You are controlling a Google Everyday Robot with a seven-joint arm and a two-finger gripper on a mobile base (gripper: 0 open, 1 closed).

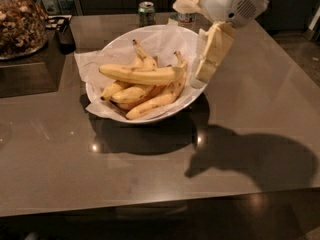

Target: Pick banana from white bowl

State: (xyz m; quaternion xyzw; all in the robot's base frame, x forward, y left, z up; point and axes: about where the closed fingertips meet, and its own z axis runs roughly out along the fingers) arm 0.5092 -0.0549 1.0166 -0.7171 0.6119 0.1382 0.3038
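Observation:
The white bowl (116, 44), lined with crinkled white paper, stands on the dark table left of centre. Several yellow bananas lie in it. The banana (140, 75) is the longest one, nearly straight, lying across the top of the pile with small brown specks. My gripper (202, 76) hangs from the white arm at the upper right, pointing down and left. Its tip is at the bowl's right rim, just right of the banana's stem end, and holds nothing that I can see.
A green can (146, 12) and a water bottle (186, 20), partly hidden by my arm, stand behind the bowl. A glass jar of nuts (19, 25) and a dark cup (65, 34) stand at the far left. The table's front edge (160, 206) is near.

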